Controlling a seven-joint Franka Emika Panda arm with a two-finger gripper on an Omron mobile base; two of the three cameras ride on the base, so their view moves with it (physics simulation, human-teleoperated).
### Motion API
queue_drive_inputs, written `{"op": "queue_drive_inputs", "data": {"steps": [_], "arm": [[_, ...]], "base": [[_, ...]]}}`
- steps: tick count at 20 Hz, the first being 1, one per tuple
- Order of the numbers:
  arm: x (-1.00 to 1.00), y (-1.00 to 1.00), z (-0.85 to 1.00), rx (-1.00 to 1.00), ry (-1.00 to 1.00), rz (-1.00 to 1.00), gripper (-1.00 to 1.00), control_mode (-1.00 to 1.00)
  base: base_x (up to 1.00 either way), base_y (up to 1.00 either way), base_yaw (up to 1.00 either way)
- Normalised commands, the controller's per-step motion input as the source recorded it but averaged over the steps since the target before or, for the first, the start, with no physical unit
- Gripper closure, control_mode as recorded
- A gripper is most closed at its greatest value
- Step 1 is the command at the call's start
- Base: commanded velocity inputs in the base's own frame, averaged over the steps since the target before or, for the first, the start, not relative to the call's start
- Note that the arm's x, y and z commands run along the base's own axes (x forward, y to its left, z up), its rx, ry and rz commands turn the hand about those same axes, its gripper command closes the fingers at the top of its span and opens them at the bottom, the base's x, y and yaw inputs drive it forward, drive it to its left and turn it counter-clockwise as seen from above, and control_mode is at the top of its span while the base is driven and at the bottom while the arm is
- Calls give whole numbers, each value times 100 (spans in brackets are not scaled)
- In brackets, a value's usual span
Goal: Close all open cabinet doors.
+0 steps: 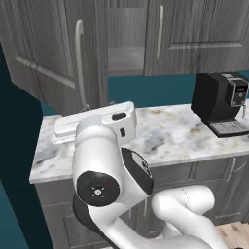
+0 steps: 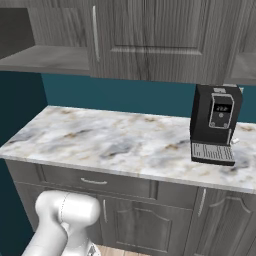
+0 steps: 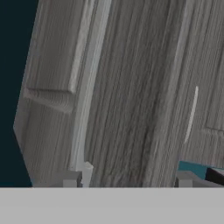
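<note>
I count two tall dark grey wood-grain cabinet doors in my left base view: one open cabinet door (image 1: 46,53) swung out toward me at upper left, its slim vertical silver bar handle (image 1: 79,63) running down its near edge, and one shut cabinet door to its right, which carries its own silver handle (image 1: 159,31). Between the open door and the shut one I see a single open cabinet interior with a grey shelf (image 1: 125,58). From the right base view that same open compartment (image 2: 35,42) sits at upper left, beside one wide shut door (image 2: 155,37) with a handle along its left edge. Below them lies one white and grey marbled countertop (image 1: 165,136), and on its right end stands one black coffee machine (image 1: 221,102) with a small display and a ribbed drip tray. Under the countertop I see one drawer front with a horizontal handle (image 2: 94,181). In my hand view the two finger tips (image 3: 70,179) of my claw (image 3: 127,181) rise at the bottom edge with a wide gap between them, spread and gripping nothing. The open door's panel (image 3: 131,96) is close in front of my claw, and its long silver handle (image 3: 89,87) runs upward from just above my left tip, beside it rather than between the tips.
</note>
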Motion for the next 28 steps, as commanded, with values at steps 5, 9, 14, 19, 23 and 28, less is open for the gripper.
{"op": "queue_drive_inputs", "data": {"steps": [5, 9, 14, 19, 23, 28], "arm": [[100, -41, 10, 0, 0, -1, -100, -100], [100, -47, 0, 0, 0, -2, -100, -100], [100, -49, -4, 0, 0, -18, -100, -100], [100, 0, -1, -4, 0, -27, -100, -100], [100, 0, 0, -4, 0, -23, -100, -100], [100, -8, 0, -1, 0, -15, -100, -100]], "base": [[0, 0, 0], [0, 0, 0], [0, 0, 0], [0, 0, 0], [0, 0, 0], [0, 0, 0]]}}
